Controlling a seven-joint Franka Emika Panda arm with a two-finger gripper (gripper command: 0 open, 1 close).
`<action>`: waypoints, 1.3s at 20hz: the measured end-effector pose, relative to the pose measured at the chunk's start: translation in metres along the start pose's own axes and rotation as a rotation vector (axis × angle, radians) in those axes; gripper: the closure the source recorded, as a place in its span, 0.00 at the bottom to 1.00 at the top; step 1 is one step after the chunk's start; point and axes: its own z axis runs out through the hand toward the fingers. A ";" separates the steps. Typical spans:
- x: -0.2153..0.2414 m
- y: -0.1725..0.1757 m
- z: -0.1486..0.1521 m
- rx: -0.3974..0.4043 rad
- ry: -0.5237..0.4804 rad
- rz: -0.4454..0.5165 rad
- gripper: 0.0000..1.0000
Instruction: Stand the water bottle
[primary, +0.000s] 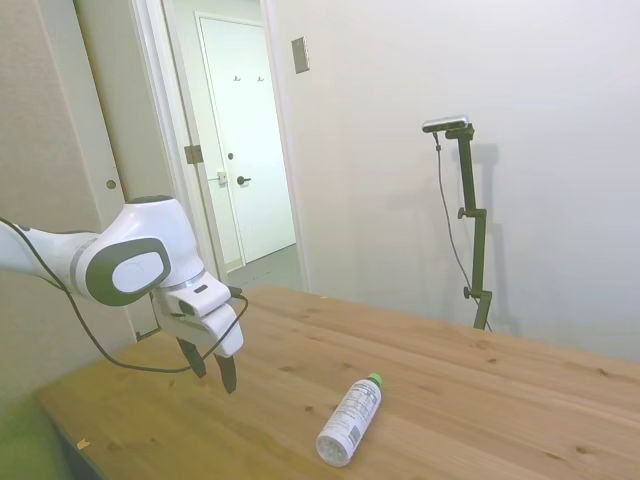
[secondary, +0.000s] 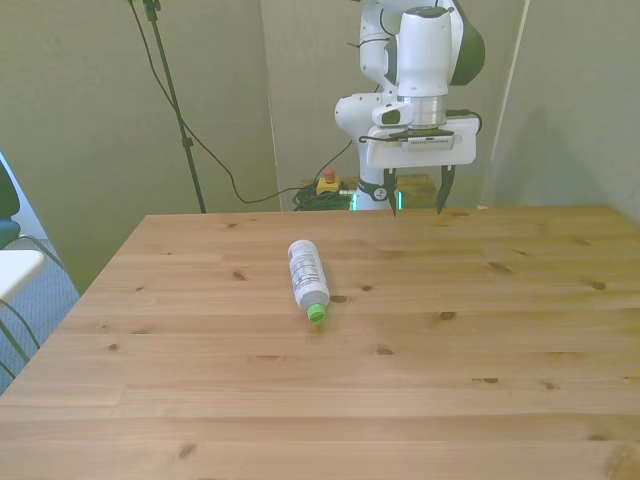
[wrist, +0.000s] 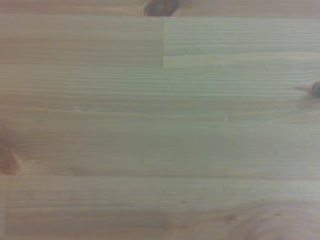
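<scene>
Hovering over the far edge of the table (secondary: 420, 400), I am carrying my gripper (secondary: 418, 200) with its jaws spread wide and nothing between them. I am pointing the fingers (primary: 228, 372) straight down, which I judge to be a ready pose for coming in from above, not a grasp in hand. The wrist view is showing only bare planks and a few knots, so I am not yet over anything worth closing on.

The bottle (secondary: 307, 277) is lying on its side near the middle of the table, well apart from me. In the front view its green cap (secondary: 316, 313) is pointing toward the camera and slightly to that view's right, and its base is facing back toward my side. In the side view, the base is showing as a pale round end nearest the camera, with the cap beyond it. It is resting flat along its label, so nothing is propping it, and I am judging that a round body like this could roll if I nudge it off centre. Standing it up is not yet begun. My guess is that I am needing to travel across to it, turn my jaws across its body, and close near the cap end so that the base can swing down.

Counting what is here: one bottle, one cap, one gripper with two fingers, one table.
</scene>
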 end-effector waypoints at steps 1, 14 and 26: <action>0.000 0.000 0.000 0.000 0.000 0.000 0.00; 0.121 -0.016 -0.031 -0.042 0.146 0.038 0.00; 0.202 -0.024 0.017 -0.052 0.218 0.062 0.00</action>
